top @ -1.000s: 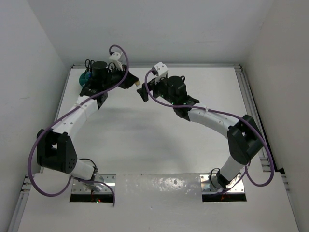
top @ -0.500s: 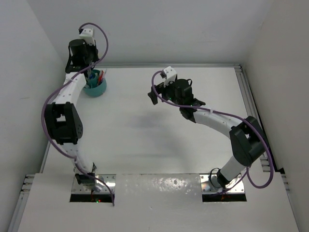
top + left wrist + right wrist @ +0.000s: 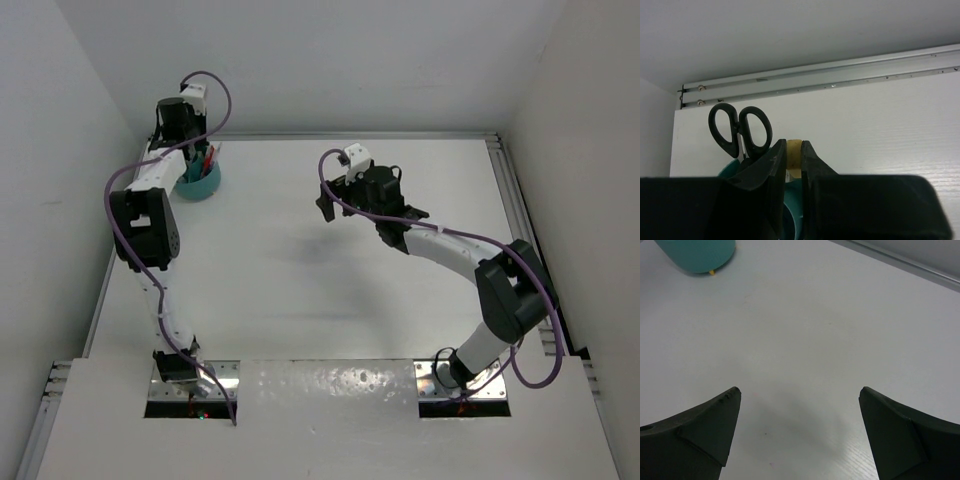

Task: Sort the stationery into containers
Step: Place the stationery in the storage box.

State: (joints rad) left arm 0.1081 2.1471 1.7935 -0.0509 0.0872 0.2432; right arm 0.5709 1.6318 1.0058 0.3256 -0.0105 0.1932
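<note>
The round teal organiser (image 3: 200,183) stands at the far left of the table. Black-handled scissors (image 3: 740,131) stand upright in it, and a red pen (image 3: 209,159) sticks out. My left gripper (image 3: 794,142) is shut on the beige block (image 3: 793,160) and holds it just above the organiser's rim (image 3: 730,167). In the top view the left gripper (image 3: 190,157) is over the organiser. My right gripper (image 3: 325,208) is open and empty above the middle of the table; its fingers (image 3: 705,425) are spread wide. The tape ring and bottle are not in view.
A metal rail (image 3: 840,80) runs along the table's far edge behind the organiser. White walls close in the left, back and right sides. The organiser (image 3: 697,252) shows at the top left of the right wrist view.
The left arm has swung from the table's back centre, where both grippers met, to the far left over the organiser. The right gripper has drawn back to the right and is open.
</note>
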